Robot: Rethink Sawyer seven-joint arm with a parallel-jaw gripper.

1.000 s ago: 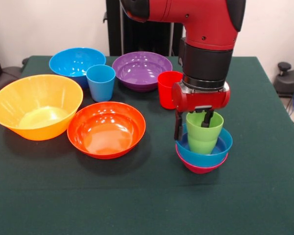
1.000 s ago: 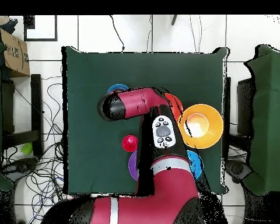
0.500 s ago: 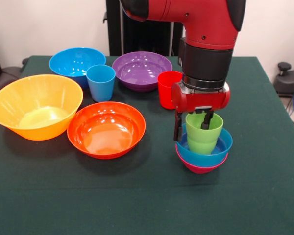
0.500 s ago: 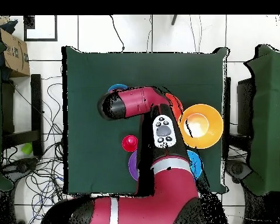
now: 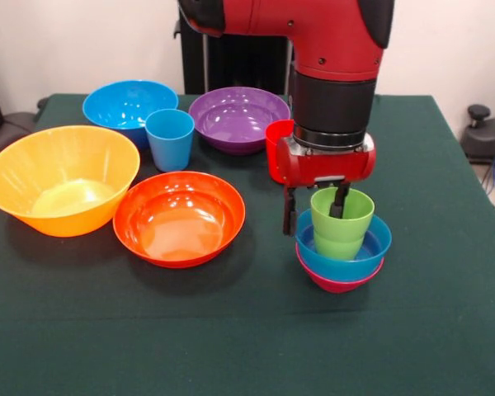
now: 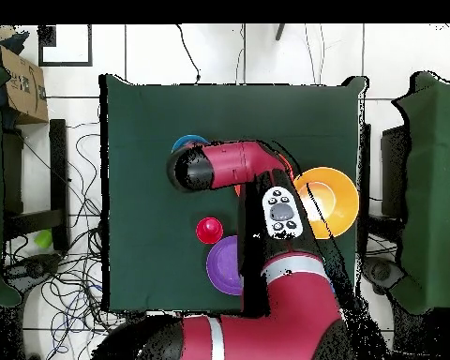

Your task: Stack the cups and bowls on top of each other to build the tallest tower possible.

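A lime green cup (image 5: 343,227) stands upright in the small blue bowl (image 5: 373,247), which is nested in the small magenta bowl (image 5: 338,284); together they form the tower at the front view's right. My gripper (image 5: 313,210) hangs over the cup's left rim and is open. One finger is inside the cup, the other outside its left wall, and neither presses on it. A red cup (image 5: 275,147) stands just behind the gripper. In the overhead view the arm hides the gripper and most of the tower.
To the left in the front view are a light blue cup (image 5: 169,139), a large blue bowl (image 5: 122,102), a purple bowl (image 5: 236,115), a red-orange bowl (image 5: 179,216) and a very large yellow-orange bowl (image 5: 62,177). All rest on a green tablecloth (image 5: 247,346).
The arm and gripper have shifted a little to the left in the front view. The green cup stays seated in the small blue bowl.
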